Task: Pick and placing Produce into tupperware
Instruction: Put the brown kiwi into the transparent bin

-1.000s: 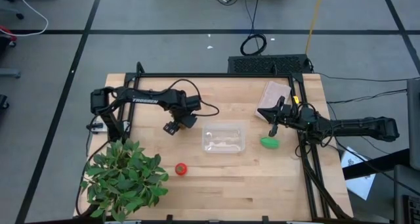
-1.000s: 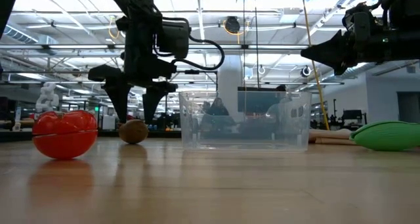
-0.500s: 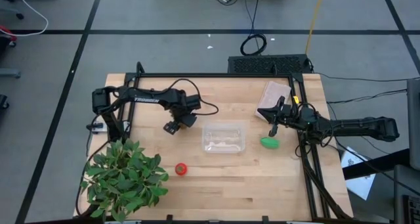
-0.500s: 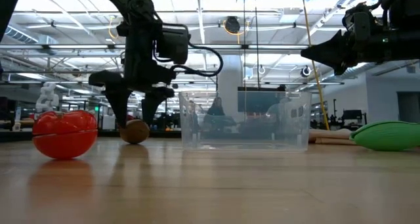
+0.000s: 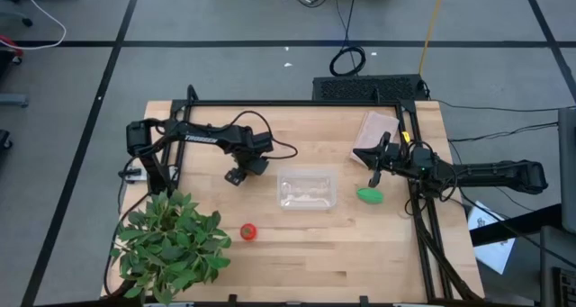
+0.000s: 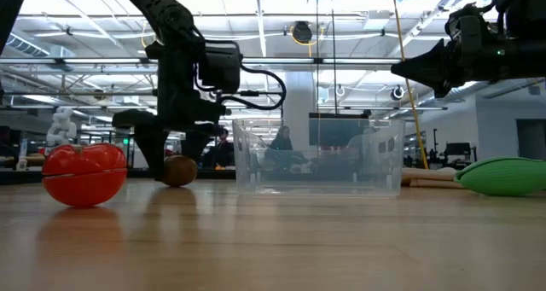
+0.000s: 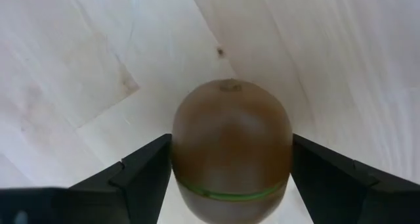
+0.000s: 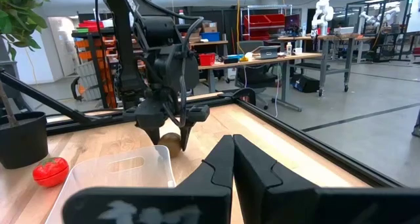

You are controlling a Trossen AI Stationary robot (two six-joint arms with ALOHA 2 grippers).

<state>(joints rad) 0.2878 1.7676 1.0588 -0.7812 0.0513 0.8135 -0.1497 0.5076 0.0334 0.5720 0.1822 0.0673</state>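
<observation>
The brown kiwi point(image 7: 230, 145) lies on the table left of the clear tupperware point(image 5: 307, 189), seen in the low view as the kiwi point(image 6: 179, 170). My left gripper point(image 5: 236, 175) stands over it, fingers pointing down, and hides it in the high view. The red tomato point(image 5: 247, 231) rests on the table near the front. The green oblong piece point(image 5: 370, 195) lies to the right of the tupperware. My right gripper point(image 5: 373, 167) is shut and hovers just beyond the green piece, holding nothing. My left gripper has the kiwi between its two open fingers, not gripped, one finger point(image 7: 141, 171) on each side of its widest part point(image 7: 180, 152). The fingers come from above, pointing down. The kiwi still sits on the table point(image 6: 179, 184).
A large leafy plant point(image 5: 171, 244) fills the near left corner. A pinkish-tan packet point(image 5: 373, 131) lies at the far right. A dark frame rail point(image 5: 297, 103) runs along the far edge. Bare wood lies in front of the tupperware.
My left gripper has moved down over the kiwi, from its tips above the kiwi to its tips near the table on either side of it. The kiwi has stayed in place. The right arm has kept still.
</observation>
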